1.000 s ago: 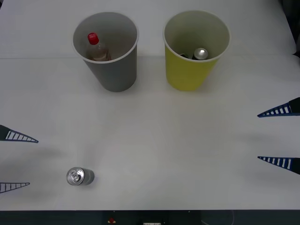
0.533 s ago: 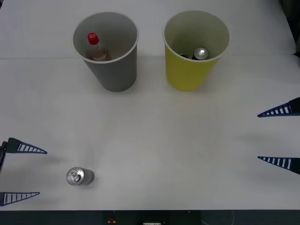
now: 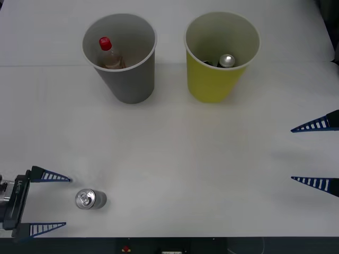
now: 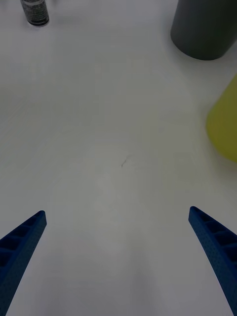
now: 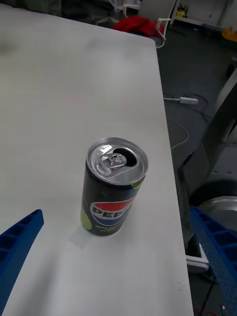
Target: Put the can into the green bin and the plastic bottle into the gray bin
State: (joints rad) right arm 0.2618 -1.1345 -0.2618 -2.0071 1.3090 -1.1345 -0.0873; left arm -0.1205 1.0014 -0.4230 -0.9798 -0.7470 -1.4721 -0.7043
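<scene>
The can (image 3: pixel 90 199), dark with green markings and a silver top, stands upright near the table's front left edge; it also appears in the left wrist view (image 5: pixel 114 192) and far off in the right wrist view (image 4: pixel 34 12). My left gripper (image 3: pixel 66 202) is open just left of the can, its fingers level with it but not touching (image 5: pixel 116 213). The plastic bottle (image 3: pixel 108 53) with its red cap sits inside the gray bin (image 3: pixel 130 79). The green bin (image 3: pixel 212 79) stands to its right. My right gripper (image 3: pixel 292 154) waits open at the table's right side (image 4: pixel 116 211).
Another silver-topped can (image 3: pixel 226 61) lies inside the green bin. The gray bin (image 4: pixel 205 29) and green bin (image 4: pixel 224 123) show ahead of the right gripper. The table's front edge runs close beside the can, with cables and floor beyond it.
My left gripper has moved right and toward the table's front edge, closing in on the can with its fingers still open. The right arm, can and bins have not moved.
</scene>
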